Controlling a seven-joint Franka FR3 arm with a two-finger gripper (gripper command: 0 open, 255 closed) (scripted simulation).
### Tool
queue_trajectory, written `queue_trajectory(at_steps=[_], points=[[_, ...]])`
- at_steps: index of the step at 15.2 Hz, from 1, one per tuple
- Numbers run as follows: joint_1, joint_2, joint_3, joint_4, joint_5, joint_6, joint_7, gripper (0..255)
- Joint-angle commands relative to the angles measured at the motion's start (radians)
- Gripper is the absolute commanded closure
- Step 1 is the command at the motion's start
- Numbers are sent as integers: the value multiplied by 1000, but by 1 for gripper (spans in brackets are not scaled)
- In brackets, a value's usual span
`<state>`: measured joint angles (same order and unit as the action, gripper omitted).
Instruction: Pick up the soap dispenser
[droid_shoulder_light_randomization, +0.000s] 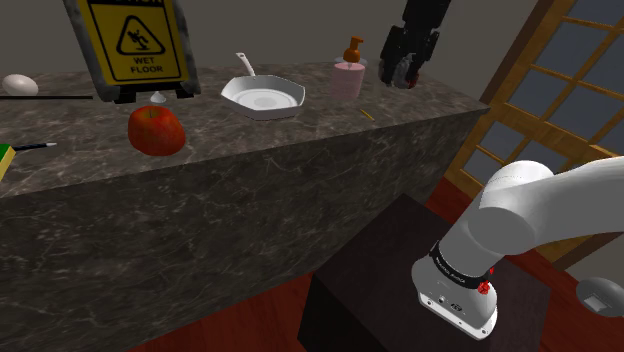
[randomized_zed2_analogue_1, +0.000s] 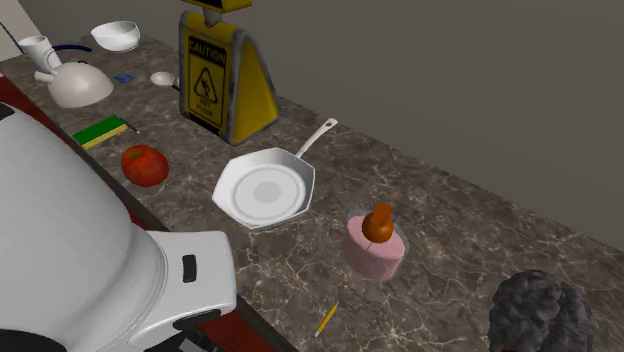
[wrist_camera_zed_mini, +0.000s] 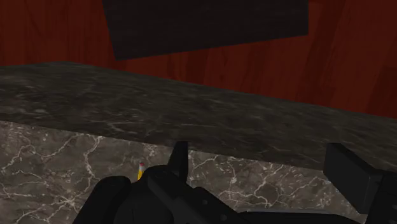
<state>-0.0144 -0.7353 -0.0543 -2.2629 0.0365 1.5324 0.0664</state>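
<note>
Sign (droid_shoulder_light_randomization: 137, 45) is cut off by the top edge in the shoulder view. In the second exterior view the gripper (randomized_zed2_analogue_1: 540, 312) is clipped by the bottom edge and the big white arm (randomized_zed2_analogue_1: 90, 250) blocks the near counter. The sponge (droid_shoulder_light_randomization: 5, 160) sits half out of frame at the shoulder view's left. The thin dark item beside the sponge is prob. a pen, hard to tell.

Wrist view: fingers (wrist_camera_zed_mini: 180, 156) stand apart w/ nothing between them, so the hand is open. The pencil (wrist_camera_zed_mini: 140, 170) tip peeks out just beside one finger.

Soap dispenser (droid_shoulder_light_randomization: 349, 70), pink w/ a brown pump, stands upright on the counter (droid_shoulder_light_randomization: 250, 150), btwn the white pan (droid_shoulder_light_randomization: 263, 97) and the gripper, touching neither. Gripper hangs above the counter, just to the shoulder view's right of it. Bare marble lies around the dispenser; the pencil is nearer the robot-side edge. Apple (droid_shoulder_light_randomization: 156, 130) is well apart; the kettle (randomized_zed2_analogue_1: 75, 85) and bowl (randomized_zed2_analogue_1: 115, 35) are at the far end.

Counter is dark veined marble. Red wood floor, dark stand (droid_shoulder_light_randomization: 400, 290), lattice window (droid_shoulder_light_randomization: 560, 90) at the shoulder view's right.
</note>
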Motion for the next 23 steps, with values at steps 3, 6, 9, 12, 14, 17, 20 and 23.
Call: queue_trajectory(at_steps=[3,6,9,12,14,17,20,23], points=[[-5,69,-23,51,-16,17,-29,0],[-10,174,-57,135,-35,37,-71,0],[-15,282,-89,231,-46,48,-114,0],[-20,392,-120,338,-49,51,-157,0],[-24,467,-140,417,-47,47,-186,0],[-33,585,-168,548,-36,33,-230,0],[-47,711,-194,698,-16,6,-275,0],[-71,849,-215,876,13,-38,-320,0]])
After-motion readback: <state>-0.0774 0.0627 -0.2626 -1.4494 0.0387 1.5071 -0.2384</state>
